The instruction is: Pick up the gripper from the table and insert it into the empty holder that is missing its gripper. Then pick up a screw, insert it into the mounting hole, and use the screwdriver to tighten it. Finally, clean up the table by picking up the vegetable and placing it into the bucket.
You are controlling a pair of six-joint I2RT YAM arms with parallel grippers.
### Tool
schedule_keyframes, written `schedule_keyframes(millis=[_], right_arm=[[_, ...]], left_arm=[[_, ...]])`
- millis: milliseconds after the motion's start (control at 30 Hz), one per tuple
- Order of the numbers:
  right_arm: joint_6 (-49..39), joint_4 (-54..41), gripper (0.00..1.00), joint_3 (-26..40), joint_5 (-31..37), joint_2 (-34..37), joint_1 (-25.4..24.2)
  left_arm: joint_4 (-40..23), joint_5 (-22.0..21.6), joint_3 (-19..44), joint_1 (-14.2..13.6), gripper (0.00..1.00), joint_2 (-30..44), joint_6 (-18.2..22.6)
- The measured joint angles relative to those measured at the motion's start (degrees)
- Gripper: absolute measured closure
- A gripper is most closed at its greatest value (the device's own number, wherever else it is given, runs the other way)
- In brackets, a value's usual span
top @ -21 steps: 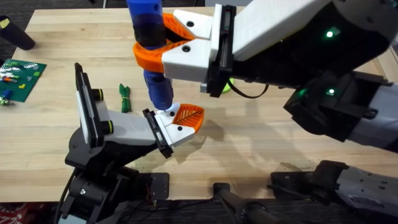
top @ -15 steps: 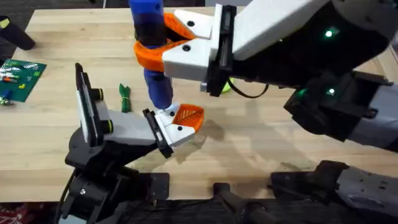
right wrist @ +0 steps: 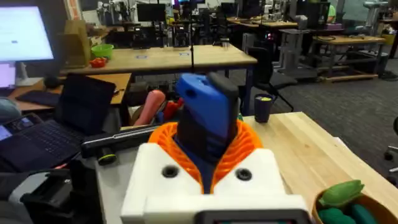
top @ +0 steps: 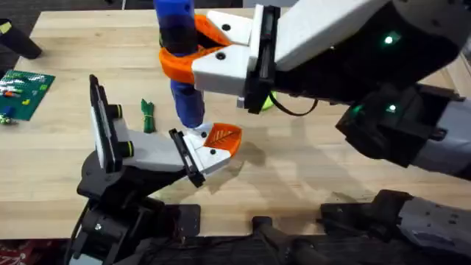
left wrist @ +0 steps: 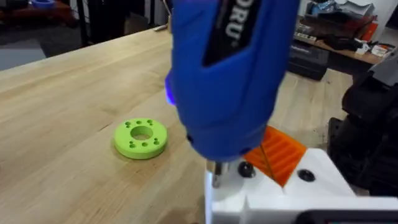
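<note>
The right gripper [top: 193, 53] has its orange fingers clenched around the blue screwdriver [top: 181, 70], which it holds upright with the tip down on the white base of the small orange gripper [top: 221, 138]; this gripper already sits in the holder [top: 147, 156], so I judge the insertion as done. In the left wrist view the bit of the screwdriver [left wrist: 230, 74] meets the white base close to a dark hole, so the screw seems to be in place and the tightening is the step in hand, though I cannot tell how tight it is. For the left arm's fingers I cannot tell if they are released or clenched. The vegetable [top: 149, 116] lies on the worktop [top: 309, 169] just beside the holder, not yet cleaned away; a lime-green disc [left wrist: 141, 138] also rests on the wood. What is left, in my judgement, is to finish the tightening and then to carry the vegetable to the bucket.
</note>
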Motion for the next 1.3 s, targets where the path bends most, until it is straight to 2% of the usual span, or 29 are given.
schedule_keyframes(millis=[767,1067,1300], right_arm=[[2.5,-1.6,0.952,1.4,-0.3,0.0,0.0],[3.5,-1.6,0.952,3.7,-3.4,0.2,-0.1],[3.7,-1.7,0.952,3.8,-7.7,0.2,-2.5]], left_arm=[[0.0,-0.1,0.0,0.0,0.988,0.0,0.1],[0.0,-0.1,0.0,0.0,0.988,0.0,0.1],[0.0,-0.1,0.0,0.0,0.988,0.0,0.1]])
